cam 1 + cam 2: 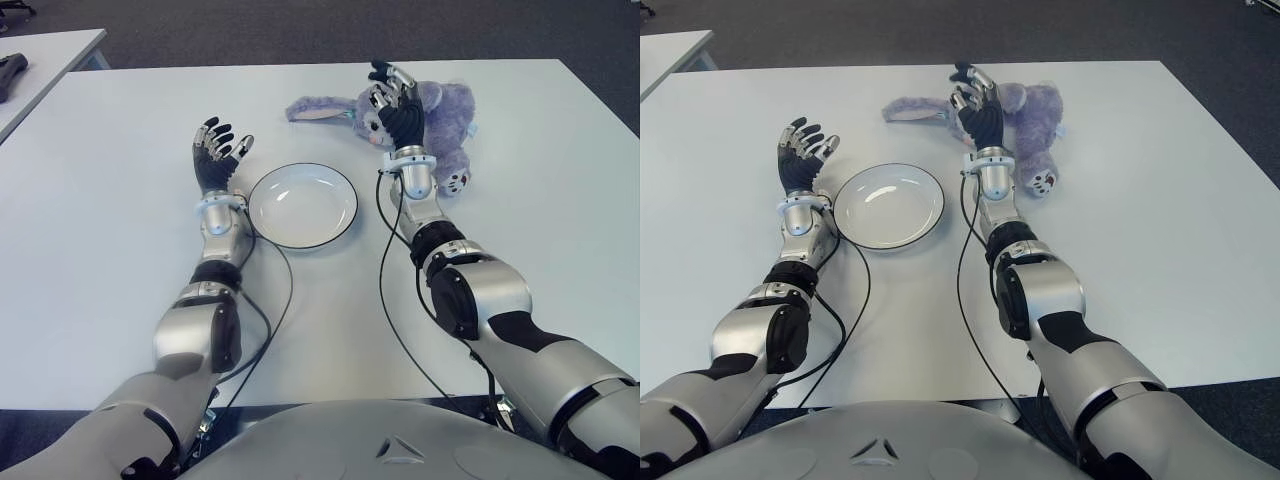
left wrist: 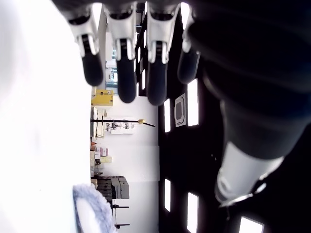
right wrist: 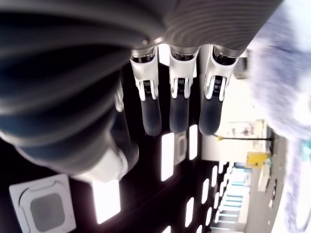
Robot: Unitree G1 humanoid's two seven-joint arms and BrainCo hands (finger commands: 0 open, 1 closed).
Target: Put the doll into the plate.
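Note:
A purple plush bunny doll (image 1: 447, 112) lies on its side on the white table (image 1: 560, 220), beyond and to the right of the plate. Its long ear (image 1: 315, 108) stretches out to the left. The white plate (image 1: 303, 208) with a dark rim stands empty between my two arms. My right hand (image 1: 392, 100) is raised in front of the doll's head, palm facing left, fingers (image 3: 179, 107) extended and holding nothing; the doll's fur (image 3: 282, 87) shows beside them. My left hand (image 1: 218, 150) shows just left of the plate, fingers (image 2: 126, 73) spread.
Black cables (image 1: 383, 290) run from both wrists back along the table toward my body. A second table (image 1: 40, 60) stands at the far left with a dark object (image 1: 10, 72) on it. Dark floor lies beyond the far edge.

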